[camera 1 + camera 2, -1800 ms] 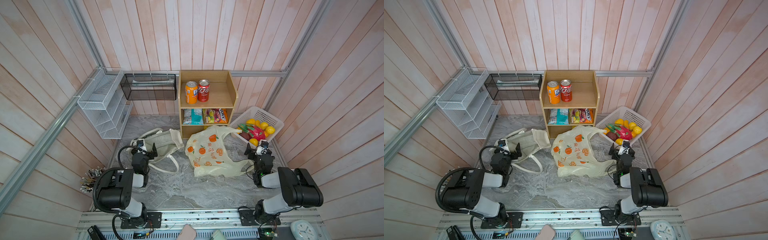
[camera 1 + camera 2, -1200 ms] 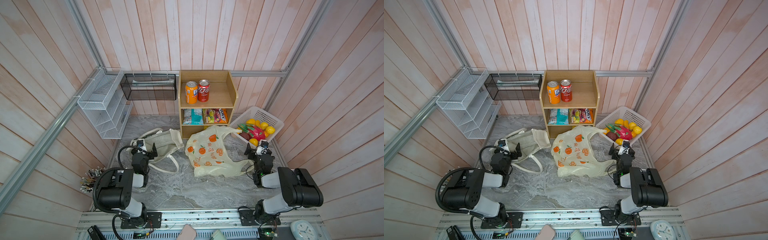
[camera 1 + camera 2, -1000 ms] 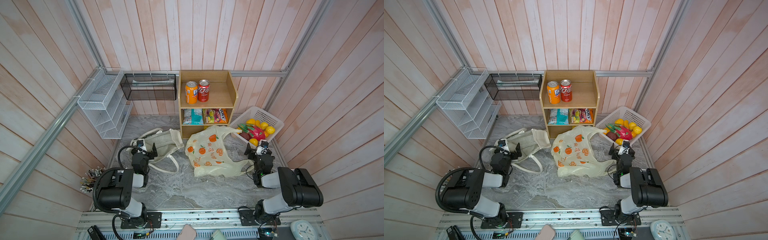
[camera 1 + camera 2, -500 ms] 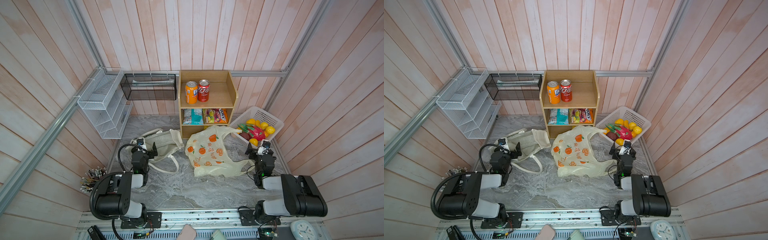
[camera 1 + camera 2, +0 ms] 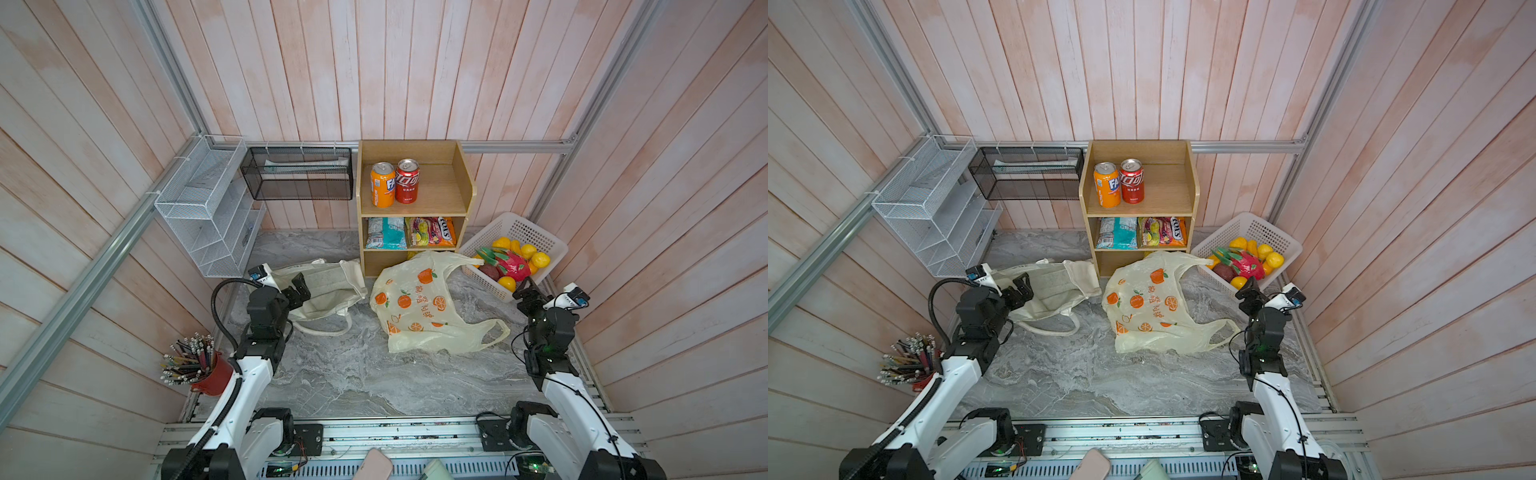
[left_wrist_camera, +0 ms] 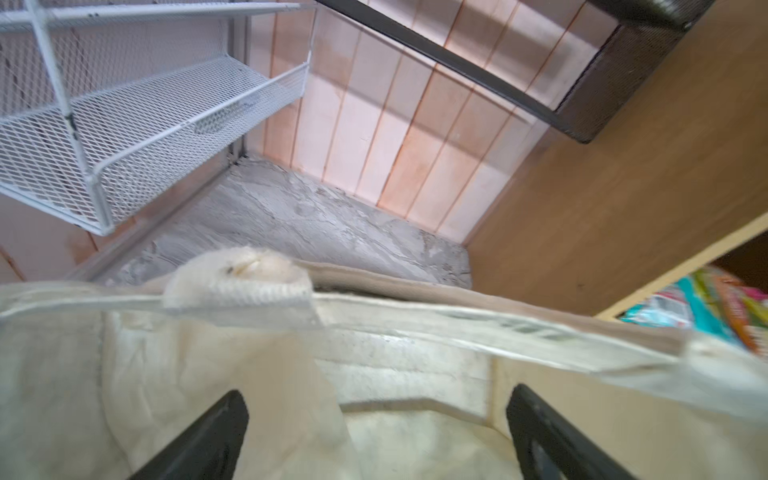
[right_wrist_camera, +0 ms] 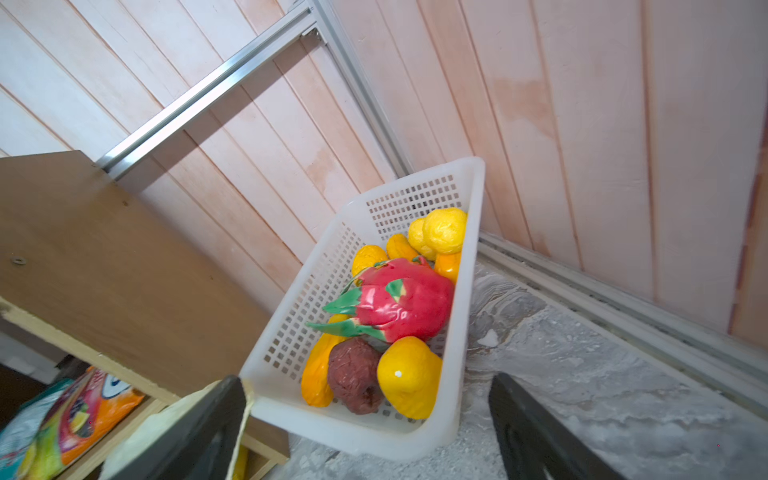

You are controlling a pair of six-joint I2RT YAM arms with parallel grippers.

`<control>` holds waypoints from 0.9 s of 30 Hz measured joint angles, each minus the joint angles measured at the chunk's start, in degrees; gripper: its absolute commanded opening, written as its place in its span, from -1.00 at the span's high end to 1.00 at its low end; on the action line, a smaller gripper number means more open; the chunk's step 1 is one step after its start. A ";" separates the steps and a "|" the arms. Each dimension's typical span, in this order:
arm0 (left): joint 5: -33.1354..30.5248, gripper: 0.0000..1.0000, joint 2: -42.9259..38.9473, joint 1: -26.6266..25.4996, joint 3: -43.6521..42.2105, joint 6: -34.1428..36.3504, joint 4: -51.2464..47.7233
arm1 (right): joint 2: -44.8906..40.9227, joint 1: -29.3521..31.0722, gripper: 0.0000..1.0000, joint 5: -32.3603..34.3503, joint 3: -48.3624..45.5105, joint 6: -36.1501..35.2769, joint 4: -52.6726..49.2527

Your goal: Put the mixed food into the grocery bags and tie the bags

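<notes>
Currently my left gripper (image 5: 300,287) hovers, jaws apart, over the canvas tote (image 5: 332,284), probably to open it; right gripper (image 5: 525,293) equally spread, empty.

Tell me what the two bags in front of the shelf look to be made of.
The tote: cream woven cloth, matte, probably canvas; the left wrist view shows its weave and stitched hems. The plastic bag: thin pale-yellow film, slightly glossy and translucent, crinkled, printed with oranges; likely polyethylene, though that is a guess.
</notes>
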 measured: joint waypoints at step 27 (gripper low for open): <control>0.94 -1.00 17.05 -3.21 37.53 28.98 -33.27 | 27.65 47.36 -0.64 -20.48 36.98 12.76 -23.65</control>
